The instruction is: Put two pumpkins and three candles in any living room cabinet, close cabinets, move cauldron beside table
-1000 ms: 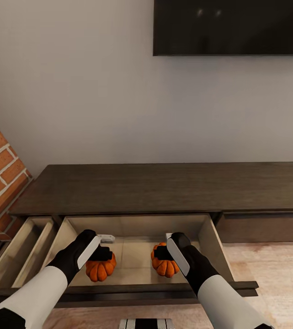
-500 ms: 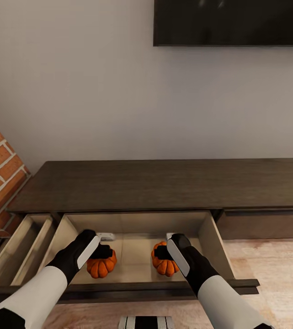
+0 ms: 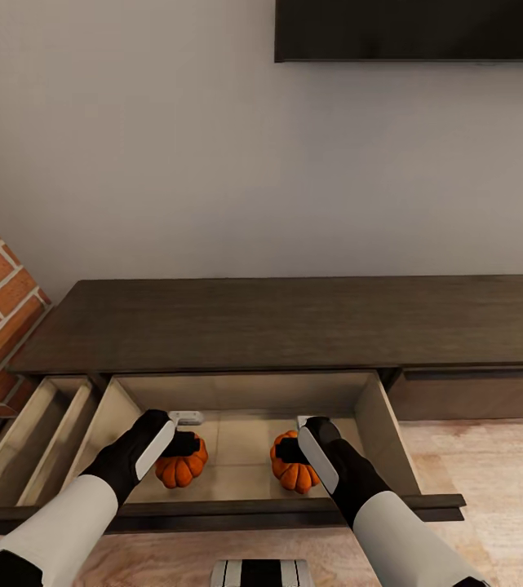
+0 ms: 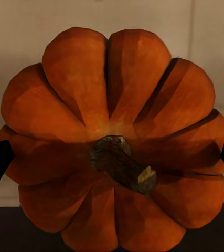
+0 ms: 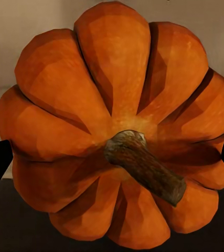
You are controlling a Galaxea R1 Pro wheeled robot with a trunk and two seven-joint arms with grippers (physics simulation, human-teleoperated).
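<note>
Left tool (image 3: 181, 447): sat low in the lower left of the head view, inside the open drawer, its two dark fingertips on either flank of the left pumpkin (image 3: 181, 468); it appeared clenched on that pumpkin.
Right tool (image 3: 288, 451): sat in the lower centre-right of the head view, likewise straddling the right pumpkin (image 3: 294, 471) and seemingly gripping it.
Left wrist view: the left pumpkin (image 4: 114, 144) faced the camera stem-first, with dark fingertip edges at the frame's two side borders touching its ribs.
Right wrist view: the right pumpkin (image 5: 117, 142) also lay stem-first, fingertips at both side borders.
Key relation: each pumpkin lay directly under its own tool, stem axis pointing up along the fingers, so each arm was the nearer one for its own load.
Pumpkin position: both were within the pale drawer (image 3: 373, 424) of the cabinet (image 3: 294, 326), near its front edge, side by side and apart; whether they rested on the drawer floor could not be told.
Likely next move: letting go and lifting straight up, judged from both pumpkins being already inside.
Risk: a pumpkin might roll on release.
</note>
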